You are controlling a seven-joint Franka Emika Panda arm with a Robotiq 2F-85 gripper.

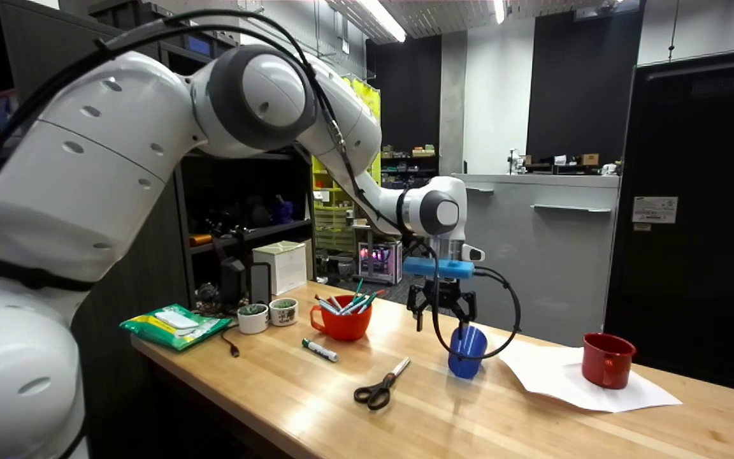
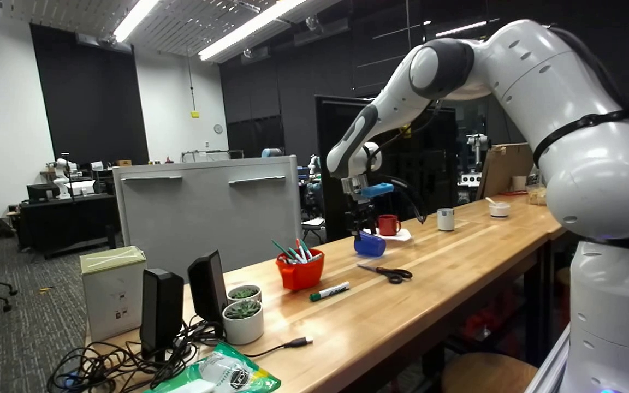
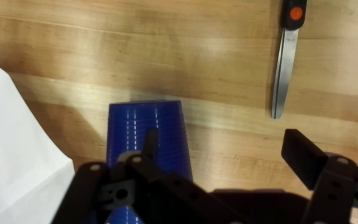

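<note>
One blue cup looks tipped onto its side on the bench, right under the jaws, which stand wide with nothing held between them; one of them overlaps the cup in the wrist view, though I cannot tell whether it touches. Ribbed and glossy, it is probably thin plastic: light, a little springy, rather slippery, apt to roll if nudged. A gentle hold across its sides, or over one wall at the rim, should suit it best. Near it lie the scissors, and a red mug stands upright on paper, its contents not visible. Farther off, an orange mug is crowded with markers, tips up and leaning. Well apart, two white pots each hold a small plant; a box shows nothing of its inside. In an exterior view, a bowl has a stick leaning out.
</note>
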